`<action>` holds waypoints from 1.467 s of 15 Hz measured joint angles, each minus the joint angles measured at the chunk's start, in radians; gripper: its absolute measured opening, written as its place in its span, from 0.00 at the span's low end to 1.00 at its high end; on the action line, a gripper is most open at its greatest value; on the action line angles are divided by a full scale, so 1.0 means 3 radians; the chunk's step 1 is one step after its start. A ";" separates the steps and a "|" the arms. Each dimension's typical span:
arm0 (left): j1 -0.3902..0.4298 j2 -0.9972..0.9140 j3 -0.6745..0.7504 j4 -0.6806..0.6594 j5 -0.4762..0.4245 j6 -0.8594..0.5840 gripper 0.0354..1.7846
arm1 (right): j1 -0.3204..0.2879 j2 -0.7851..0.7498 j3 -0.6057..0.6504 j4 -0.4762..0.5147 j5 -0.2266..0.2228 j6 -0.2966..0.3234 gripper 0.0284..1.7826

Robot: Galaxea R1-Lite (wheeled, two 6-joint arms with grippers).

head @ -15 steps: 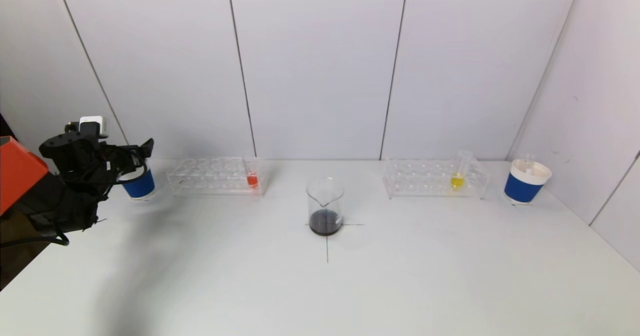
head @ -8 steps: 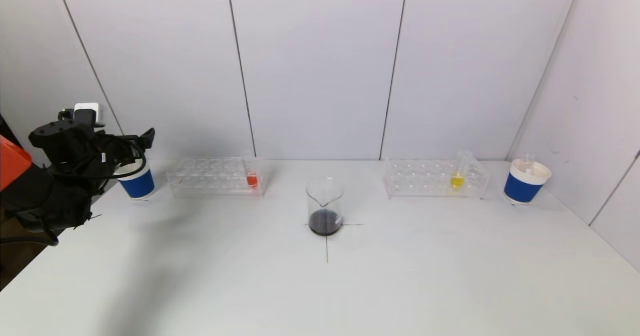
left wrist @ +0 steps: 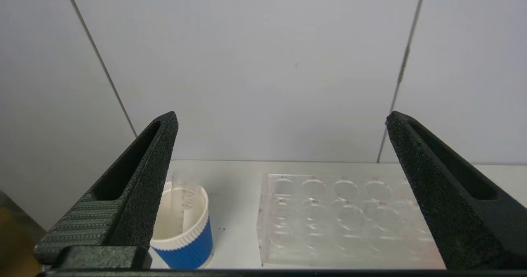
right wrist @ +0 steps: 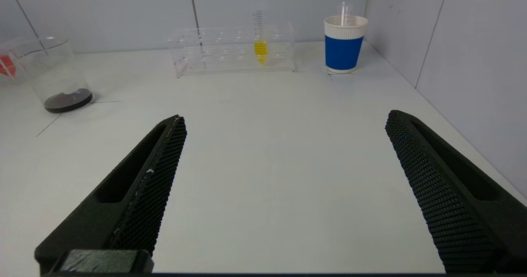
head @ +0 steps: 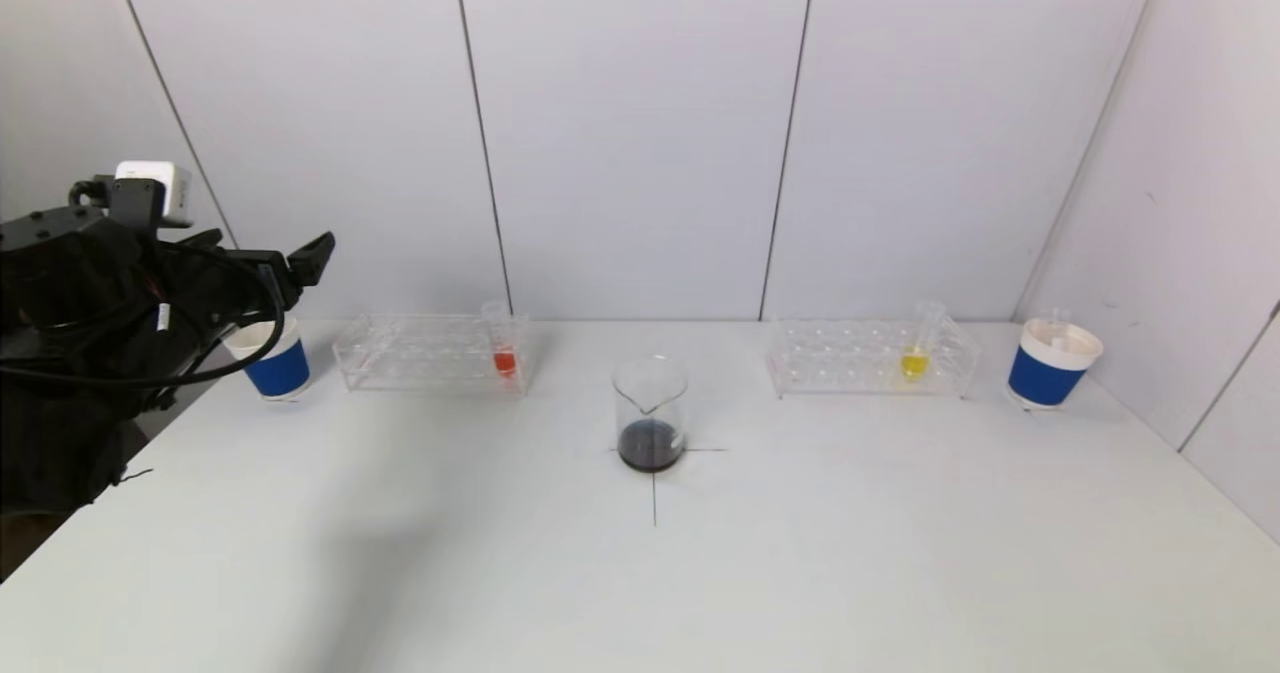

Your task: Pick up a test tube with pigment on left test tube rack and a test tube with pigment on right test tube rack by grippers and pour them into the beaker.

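A clear left rack holds a test tube with red pigment at its right end. A clear right rack holds a test tube with yellow pigment; the tube also shows in the right wrist view. A glass beaker with dark liquid stands at the table's middle. My left gripper is open and empty, raised above the table's far left, near a blue cup and the left rack. My right gripper is open and empty, raised over the near right table; the head view does not show it.
A blue-and-white paper cup with an empty tube stands left of the left rack. A second cup stands right of the right rack, close to the right wall. A black cross marks the table under the beaker.
My left arm has risen and moved back and slightly right, its gripper now above the left cup. The racks, tubes and beaker have not moved.
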 joint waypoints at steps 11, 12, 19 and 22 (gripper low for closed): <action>-0.0111 -0.2638 0.1564 0.1118 -0.0040 -0.0027 0.99 | 0.0000 0.0000 0.0000 0.0000 0.0000 0.0001 0.99; -0.0111 -0.2913 0.1624 0.1342 -0.0041 -0.0043 0.99 | 0.0000 0.0000 0.0000 -0.0001 0.0000 0.0000 0.99; -0.0235 -0.5042 0.1791 0.3411 0.0026 -0.0082 0.99 | 0.0000 0.0000 0.0000 -0.0001 -0.0001 0.0000 0.99; -0.0330 -0.5689 0.1863 0.4172 0.0104 -0.0112 0.99 | 0.0000 0.0000 0.0000 0.0000 -0.0001 0.0001 0.99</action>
